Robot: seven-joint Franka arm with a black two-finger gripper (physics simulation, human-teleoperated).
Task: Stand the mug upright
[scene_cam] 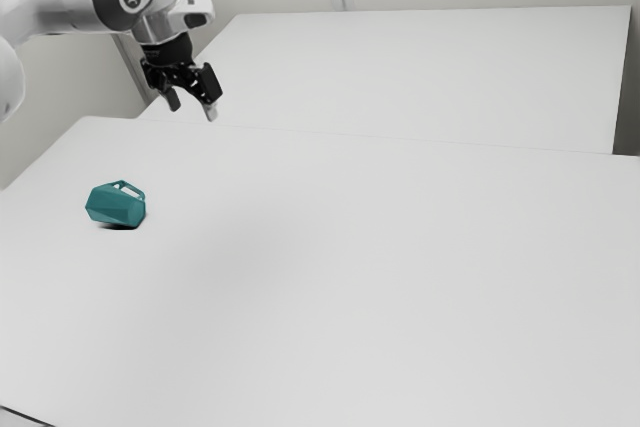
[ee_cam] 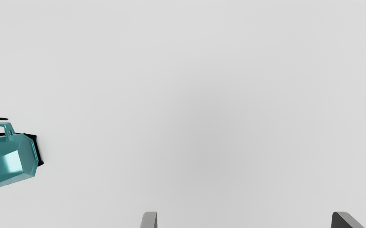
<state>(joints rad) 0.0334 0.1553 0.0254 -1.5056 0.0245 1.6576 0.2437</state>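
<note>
Mug (scene_cam: 116, 206) on side on tbl., lower than open tool (scene_cam: 192, 110) & well apart.

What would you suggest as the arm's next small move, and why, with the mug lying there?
I would probably shift the open gripper sideways above the table toward the mug. It lies on its side, and the wrist view shows it well off to one side of the widely parted fingers, not between them.
</note>
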